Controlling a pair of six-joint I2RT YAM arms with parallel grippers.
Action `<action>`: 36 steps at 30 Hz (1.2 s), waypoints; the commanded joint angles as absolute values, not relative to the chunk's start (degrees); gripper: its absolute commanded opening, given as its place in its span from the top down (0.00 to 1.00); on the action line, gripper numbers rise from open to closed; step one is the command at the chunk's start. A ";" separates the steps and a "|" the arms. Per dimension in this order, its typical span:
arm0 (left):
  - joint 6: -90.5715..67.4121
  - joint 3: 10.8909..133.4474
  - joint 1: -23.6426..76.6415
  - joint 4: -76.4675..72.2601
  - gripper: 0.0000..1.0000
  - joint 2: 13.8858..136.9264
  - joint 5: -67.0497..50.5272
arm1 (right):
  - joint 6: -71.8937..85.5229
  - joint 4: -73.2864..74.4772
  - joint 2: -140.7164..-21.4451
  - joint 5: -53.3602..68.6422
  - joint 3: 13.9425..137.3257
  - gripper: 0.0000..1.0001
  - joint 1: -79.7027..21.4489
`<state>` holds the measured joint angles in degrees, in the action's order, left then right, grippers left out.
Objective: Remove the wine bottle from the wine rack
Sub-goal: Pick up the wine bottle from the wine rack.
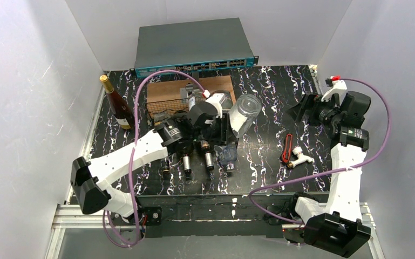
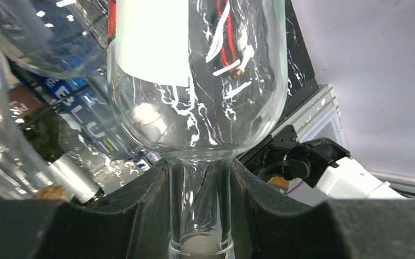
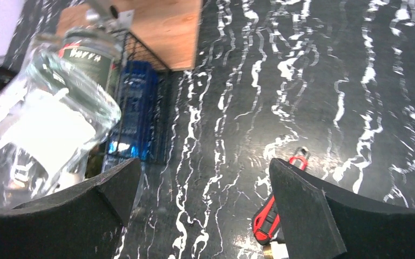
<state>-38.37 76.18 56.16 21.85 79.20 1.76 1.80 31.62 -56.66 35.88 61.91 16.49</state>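
My left gripper is shut on the neck of a clear glass wine bottle with a white label. The bottle hangs tilted over the right end of the black wire wine rack. In the left wrist view the neck stands between my black fingers, and the bottle's body fills the upper frame. The left gripper pinches just above the corked mouth. My right gripper hovers open at the right, apart from the bottle; nothing is between its fingers. It sees the clear bottle and the wine rack.
Several other bottles lie in the rack, necks toward me; one is blue. An amber bottle stands at the left. A wooden board lies behind the rack, a grey network switch at the back. A red tool and white fitting lie right of centre.
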 commanded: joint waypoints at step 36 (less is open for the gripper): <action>-68.85 95.16 61.25 16.52 1.00 100.82 -3.17 | 33.74 17.90 -60.52 42.14 47.86 0.02 17.58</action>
